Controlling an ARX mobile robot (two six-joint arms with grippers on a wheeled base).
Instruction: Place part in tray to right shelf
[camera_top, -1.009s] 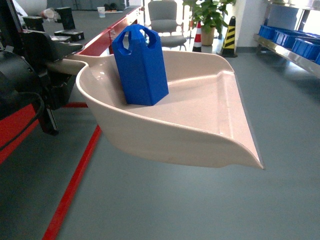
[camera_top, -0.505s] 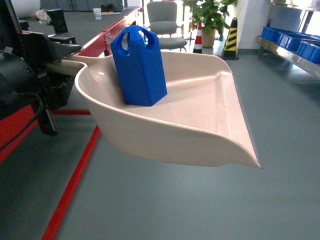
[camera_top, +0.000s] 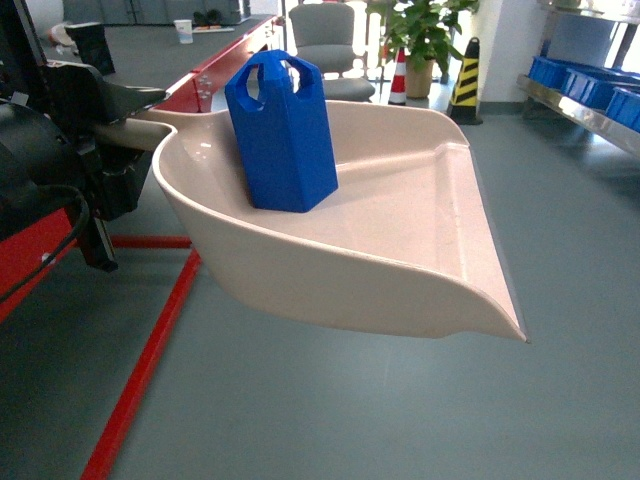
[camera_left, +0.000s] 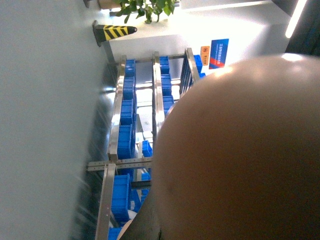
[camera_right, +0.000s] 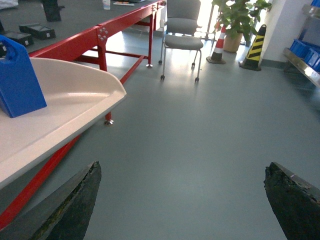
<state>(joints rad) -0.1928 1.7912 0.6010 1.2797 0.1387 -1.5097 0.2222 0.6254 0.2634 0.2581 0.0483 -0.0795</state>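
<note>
The tray (camera_top: 400, 230) is a cream dustpan-shaped scoop held out level above the floor. My left gripper (camera_top: 110, 135) is shut on its handle at the left of the head view. The part (camera_top: 282, 135), a small blue block with two holes at its top, stands upright in the tray's back half. The tray's underside (camera_left: 240, 150) fills most of the left wrist view and hides the fingers. Beyond it, the right shelf (camera_left: 120, 110) shows its steel rails. My right gripper (camera_right: 182, 172) hangs open over bare floor, to the right of the tray (camera_right: 65, 100) and part (camera_right: 17, 80).
The right shelf (camera_top: 585, 100) runs along the far right and carries blue crates (camera_top: 590, 85). A red-framed table (camera_right: 100, 40) stands behind the tray, with a grey chair (camera_right: 182, 30), a potted plant (camera_right: 237, 20) and a striped bollard (camera_right: 255, 47) further back. The table's low red rails run above the grey floor.
The background has shifted a little: the table's low red rail sits lower and things on the far table have slid left. Tray and part hold their place in the left gripper.
</note>
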